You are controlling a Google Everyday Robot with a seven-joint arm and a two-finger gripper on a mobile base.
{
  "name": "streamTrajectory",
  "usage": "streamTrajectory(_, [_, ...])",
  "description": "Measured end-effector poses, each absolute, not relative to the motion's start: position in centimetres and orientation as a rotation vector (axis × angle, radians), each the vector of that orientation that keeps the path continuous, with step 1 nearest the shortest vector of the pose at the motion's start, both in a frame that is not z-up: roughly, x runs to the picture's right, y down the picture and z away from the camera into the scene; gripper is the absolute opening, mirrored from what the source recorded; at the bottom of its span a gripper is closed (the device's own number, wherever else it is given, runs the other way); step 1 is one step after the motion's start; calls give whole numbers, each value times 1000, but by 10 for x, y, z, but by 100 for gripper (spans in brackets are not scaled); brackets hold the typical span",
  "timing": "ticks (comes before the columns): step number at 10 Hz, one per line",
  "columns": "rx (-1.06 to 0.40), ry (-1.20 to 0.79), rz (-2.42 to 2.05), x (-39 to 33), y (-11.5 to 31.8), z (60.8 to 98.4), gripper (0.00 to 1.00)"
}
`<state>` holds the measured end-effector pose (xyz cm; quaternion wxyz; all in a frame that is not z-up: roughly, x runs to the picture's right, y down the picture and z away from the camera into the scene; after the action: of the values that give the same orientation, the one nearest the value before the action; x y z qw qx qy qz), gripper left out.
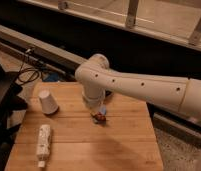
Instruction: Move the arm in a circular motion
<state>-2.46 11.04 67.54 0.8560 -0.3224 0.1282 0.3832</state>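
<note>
Wooden table (129, 145) in a dim room, dark wall and a metal railing (131, 12) behind it.

The arm (144, 87), cream-white with thick tubular segments, enters from the right edge and runs left over the back half of the table. Small dark holes dot its side. It bends at a rounded elbow joint (96, 67) above the table's rear middle, and the last segment drops straight down from there.

The gripper (97, 111) is at the end of that drop, well above the table centre and pointing down. It is mostly hidden under the wrist, so I cannot tell if the jaws are released or clenched.

A small red-and-blue object (99, 118) sits on the table right under the gripper. Whether it is in contact with the gripper tip is unclear from this angle.

Left of the gripper, well apart from it, a white paper cup (48, 101) stands upside down near the table's rear left corner. In front of the cup, near the left edge, a white bottle (43, 142) lies on its side, running front to back.

A black cable (25, 75) is looped on the floor beyond the rear left corner. A dark bulky shape (4, 105) fills the left edge of the view, beside the table.
</note>
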Motion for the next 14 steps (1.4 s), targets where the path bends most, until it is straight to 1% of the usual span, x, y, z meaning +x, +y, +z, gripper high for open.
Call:
streamTrajectory(4, [-679,273,764,-73,111,668,10])
streamTrajectory(6, [-672,268,753,-77,108,664,10])
streamTrajectory(7, [-668,262,745,-87,99,666,10])
streamTrajectory(10, [-655,266,742,-99,66,692,10])
streamTrajectory(13, [-651,274,772,-107,44,695,10])
streamTrajectory(14, [-654,271,790,-104,35,703,10])
